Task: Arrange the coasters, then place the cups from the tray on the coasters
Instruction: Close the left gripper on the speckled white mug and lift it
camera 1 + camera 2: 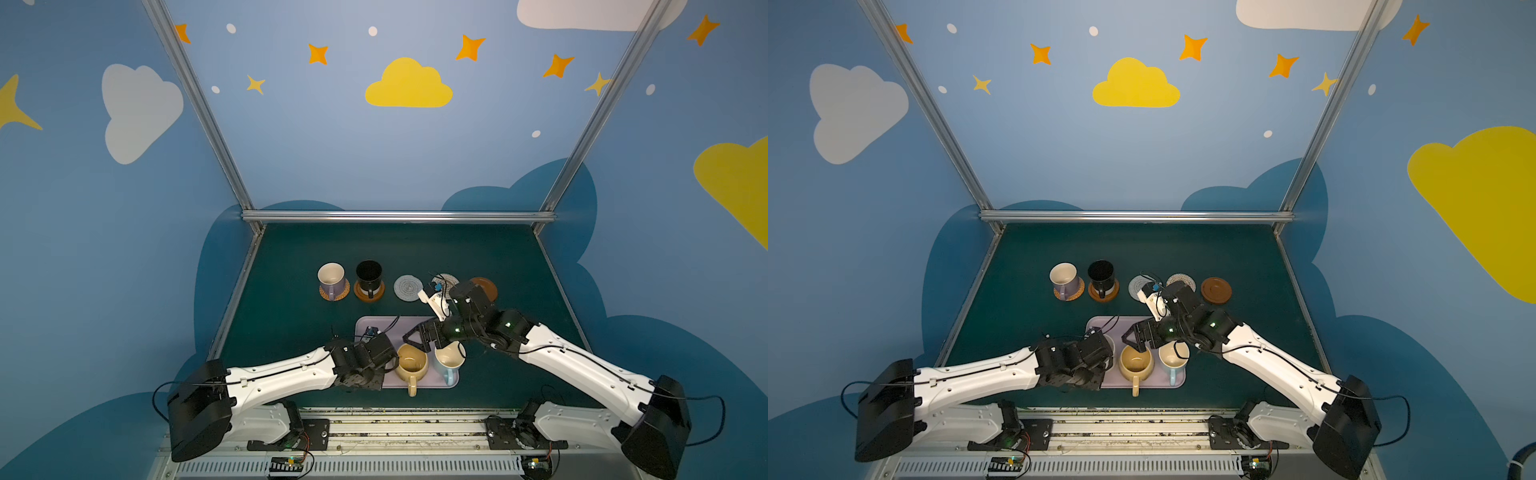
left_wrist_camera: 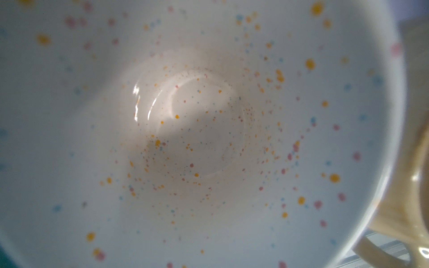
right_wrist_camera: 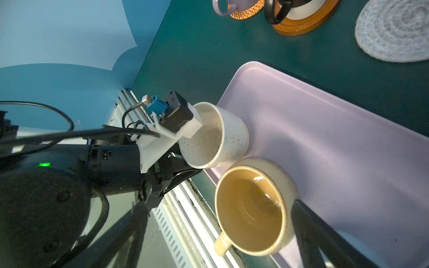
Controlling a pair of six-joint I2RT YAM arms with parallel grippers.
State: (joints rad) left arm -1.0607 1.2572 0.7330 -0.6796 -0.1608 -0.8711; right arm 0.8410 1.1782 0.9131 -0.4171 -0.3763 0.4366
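Speckled cup (image 3: pixel 222 137) on tray (image 3: pixel 336 139): left gripper (image 3: pixel 185 169) clamped, seemingly on handle; right gripper (image 1: pixel 415 338) spread above mustard cup (image 3: pixel 250 208).

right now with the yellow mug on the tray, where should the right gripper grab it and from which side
Probably pinch the yellow mug at its far rim wall from above, one finger inside. It stands upright; the speckled mug and light blue mug crowd its sides, its handle points past the near edge of the tray, and the open right gripper hovers over that far side.
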